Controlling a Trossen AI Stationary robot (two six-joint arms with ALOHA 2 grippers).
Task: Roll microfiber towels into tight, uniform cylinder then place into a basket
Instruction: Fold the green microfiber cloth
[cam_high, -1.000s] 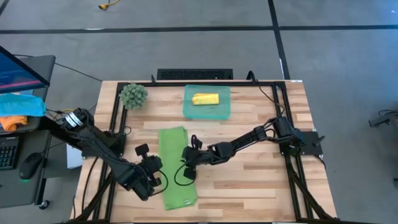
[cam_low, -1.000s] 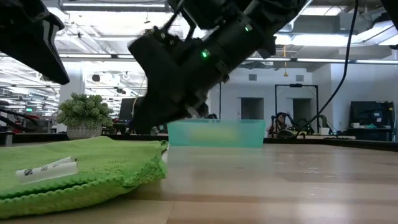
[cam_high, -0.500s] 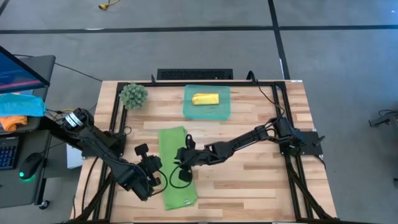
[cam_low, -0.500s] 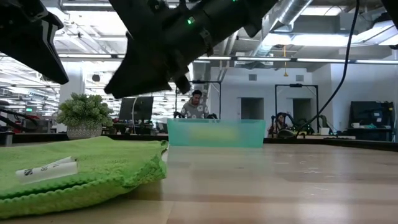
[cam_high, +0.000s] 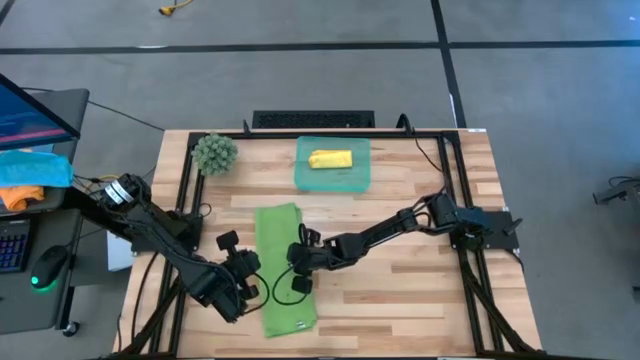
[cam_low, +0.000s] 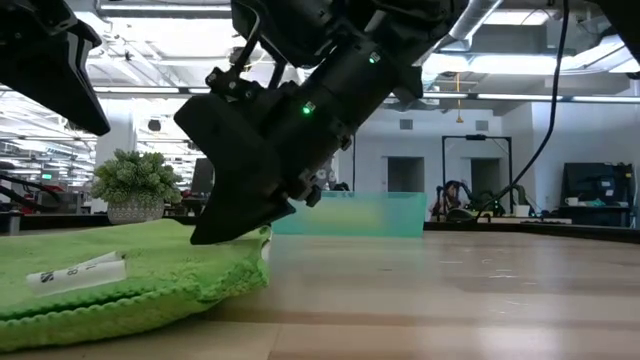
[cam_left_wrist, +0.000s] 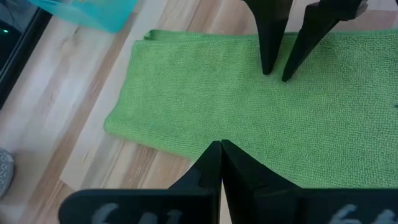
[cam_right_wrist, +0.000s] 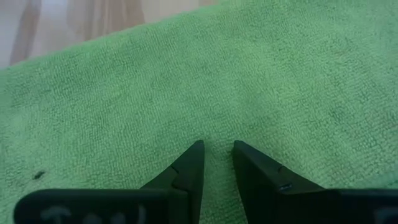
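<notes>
Only the high view shows the yellow towel (cam_high: 330, 159) rolled in the basket (cam_high: 360, 178), upper centre. The green towel (cam_high: 283, 267) lies folded lower centre. The right gripper (cam_high: 297, 262), fingers narrowly parted, tips down onto its right edge; the left gripper (cam_high: 254, 284), fingers pressed together, hovers at its left edge.

Overhead, table-level and two close wrist cameras all share the green towel (cam_high: 281, 264).

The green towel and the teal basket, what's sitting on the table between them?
Nothing: in the high view, only bare wood separates the green towel from the basket. The rolled yellow towel already lies inside the basket.
</notes>
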